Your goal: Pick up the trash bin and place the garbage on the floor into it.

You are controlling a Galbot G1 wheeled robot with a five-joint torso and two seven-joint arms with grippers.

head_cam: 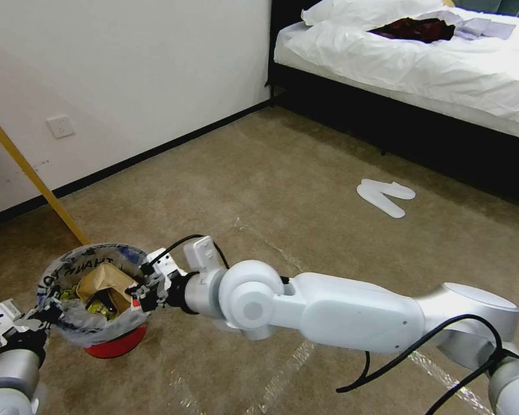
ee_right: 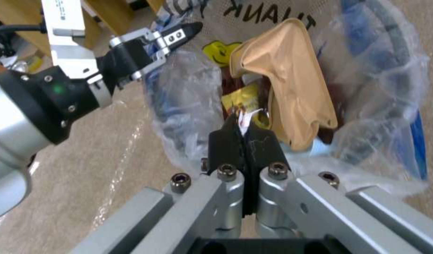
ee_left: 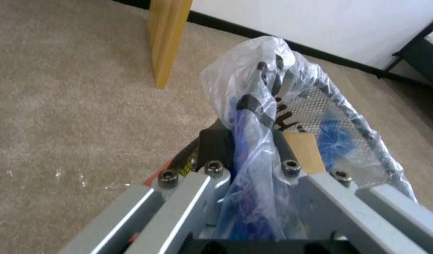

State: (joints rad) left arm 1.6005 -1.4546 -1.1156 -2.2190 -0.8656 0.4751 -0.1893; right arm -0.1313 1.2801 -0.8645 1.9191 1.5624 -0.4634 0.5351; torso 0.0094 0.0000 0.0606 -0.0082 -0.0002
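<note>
My right gripper [ee_right: 244, 125] sits over the mouth of the trash bin [head_cam: 114, 343], its two black pads pressed together on a small scrap of white paper [ee_right: 247, 116] that sticks out between the tips. My left gripper [ee_left: 247, 141] is clamped on the opposite side of the bin's rim, with the clear plastic liner [ee_left: 258, 91] bunched between its pads; from my head camera that gripper [head_cam: 43, 314] is at the bin's left edge and my right gripper [head_cam: 147, 294] at its right edge.

Inside the bin a brown paper bag [ee_right: 292, 95] stands crumpled and tilted against the liner, with a yellow wrapper [ee_right: 240, 102] just beside it and darker red-brown bits beneath. The liner's yellow smiley [ee_right: 216, 51] and its lettering show on the far wall. From my head I also make out greenish-yellow scraps [head_cam: 101, 306] low in the bin beside the bag.

The bin's red base is low over the carpeted floor [head_cam: 259, 173], with strips of clear tape [head_cam: 288, 363] crossing the carpet near it. A slanted yellow wooden leg [head_cam: 34, 173] comes down to the floor just behind the bin; my left wrist camera sees its foot [ee_left: 167, 42] on the carpet.

Farther off, a pair of white slippers [head_cam: 385, 196] lies on the carpet near the bed [head_cam: 421, 63], well apart from the bin. A white wall socket [head_cam: 60, 125] is on the wall to my left.
</note>
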